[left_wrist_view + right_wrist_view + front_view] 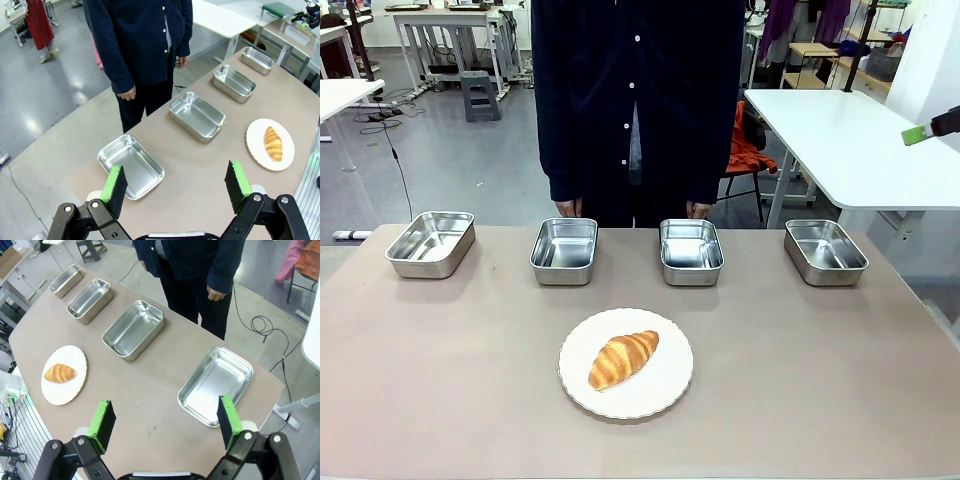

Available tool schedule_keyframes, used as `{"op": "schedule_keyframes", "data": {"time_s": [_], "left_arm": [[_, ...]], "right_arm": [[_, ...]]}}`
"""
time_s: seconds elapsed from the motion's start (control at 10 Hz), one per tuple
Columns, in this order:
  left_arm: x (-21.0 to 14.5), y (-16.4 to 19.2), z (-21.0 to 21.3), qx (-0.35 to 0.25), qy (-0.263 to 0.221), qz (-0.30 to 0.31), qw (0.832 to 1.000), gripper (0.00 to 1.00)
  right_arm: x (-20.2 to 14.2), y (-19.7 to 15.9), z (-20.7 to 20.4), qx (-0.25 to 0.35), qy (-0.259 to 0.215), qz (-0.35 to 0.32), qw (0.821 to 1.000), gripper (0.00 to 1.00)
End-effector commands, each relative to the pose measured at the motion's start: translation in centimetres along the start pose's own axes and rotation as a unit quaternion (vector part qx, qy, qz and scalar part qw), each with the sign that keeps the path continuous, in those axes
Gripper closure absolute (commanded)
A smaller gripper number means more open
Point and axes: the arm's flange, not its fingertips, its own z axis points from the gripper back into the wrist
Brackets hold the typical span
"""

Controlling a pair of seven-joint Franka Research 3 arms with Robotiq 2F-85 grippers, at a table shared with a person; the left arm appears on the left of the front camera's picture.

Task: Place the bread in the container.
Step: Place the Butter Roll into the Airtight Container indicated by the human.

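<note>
Bread on plate, before trays

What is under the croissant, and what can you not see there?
The croissant lies on a round white plate, which sits on the table. The part of the plate directly beneath it is covered and cannot be seen.

- The left pincer hangs with its jaws spread wide. Its two green pads face each other across the gap, one on each black finger.
- Black linkage bars with silver pivot pins fan out behind each finger toward the wrist.
- It is held high and tilted forward, with the bench well below its tips, and touches nothing.
- The right pincer has the same pose: jaws wide apart, green pads upright, well above the bench.
- In the front view, one green fingertip of the right pincer juts in, raised and pointing toward the robot's left.
</note>
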Motion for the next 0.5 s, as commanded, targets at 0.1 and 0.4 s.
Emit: {"op": "schedule_keyframes", "data": {"time_s": [0.1, 0.4], "left_arm": [[-0.12, 0.02, 0.16, -0.003, -0.005, -0.001, 1.0, 0.0], [-0.12, 0.02, 0.16, -0.003, -0.005, -0.001, 1.0, 0.0]], "right_arm": [[0.14, -0.03, -0.11, 0.001, -0.006, 0.002, 1.0, 0.0], [0.14, -0.03, -0.11, 0.001, -0.006, 0.002, 1.0, 0.0]]}}
